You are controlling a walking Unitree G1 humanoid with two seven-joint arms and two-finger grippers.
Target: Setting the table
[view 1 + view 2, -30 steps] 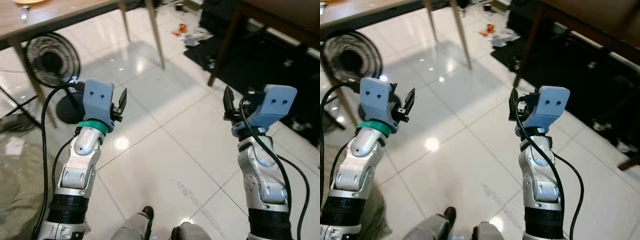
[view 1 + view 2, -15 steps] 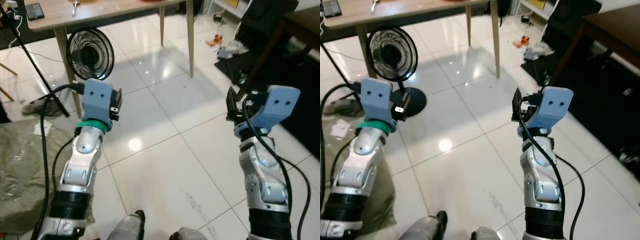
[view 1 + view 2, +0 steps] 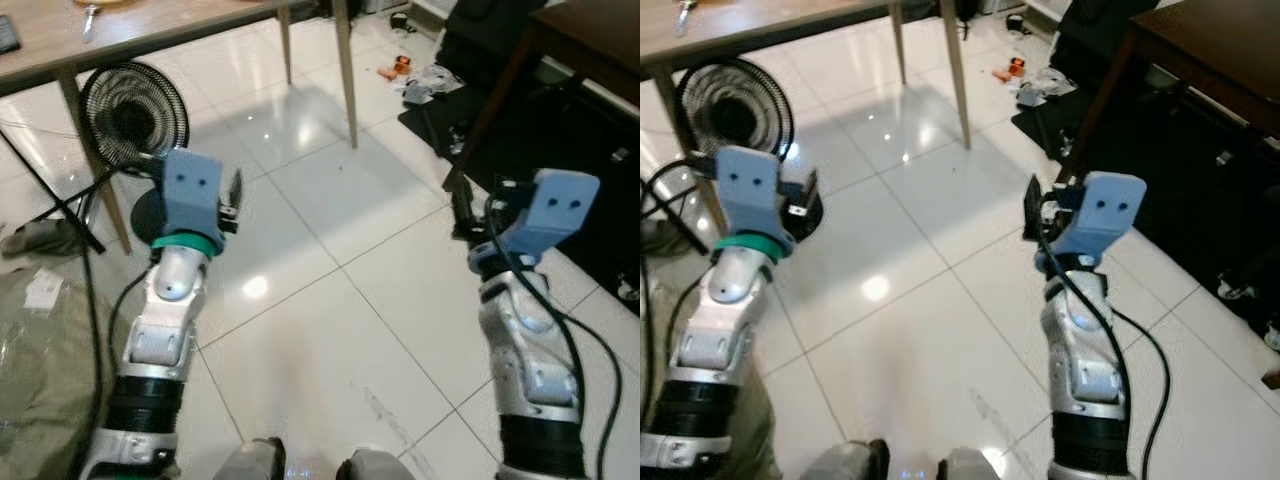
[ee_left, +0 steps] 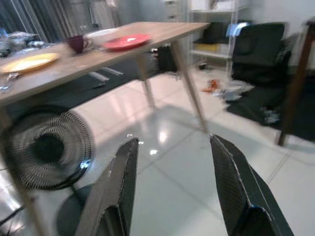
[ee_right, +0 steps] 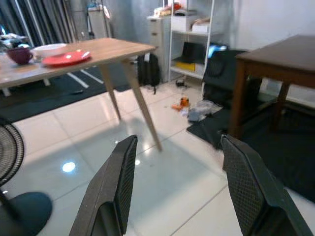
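— Where do the arms stand?
— Both are raised over glossy white floor tiles [image 3: 330, 330]. The left gripper [image 4: 174, 189] has its ribbed black fingers spread wide with nothing between them; the right gripper [image 5: 177, 191] is likewise wide and empty.

— And the table to be set?
— A light wooden table [image 5: 106, 49] with slim tapered legs stands well ahead. On it sit a flat red plate [image 5: 66, 58], a white bowl [image 5: 48, 49] and a dark maroon cup [image 5: 19, 54]. The left wrist view also shows a yellow plate [image 4: 30, 62] farther along the top.

— Anything else about?
— A round black wire-grille fan [image 3: 133, 112] stands on the floor by a table leg, a dark wooden table [image 5: 280, 56] to the right, and a rumpled olive cloth [image 3: 40, 370] lies beside the left arm.
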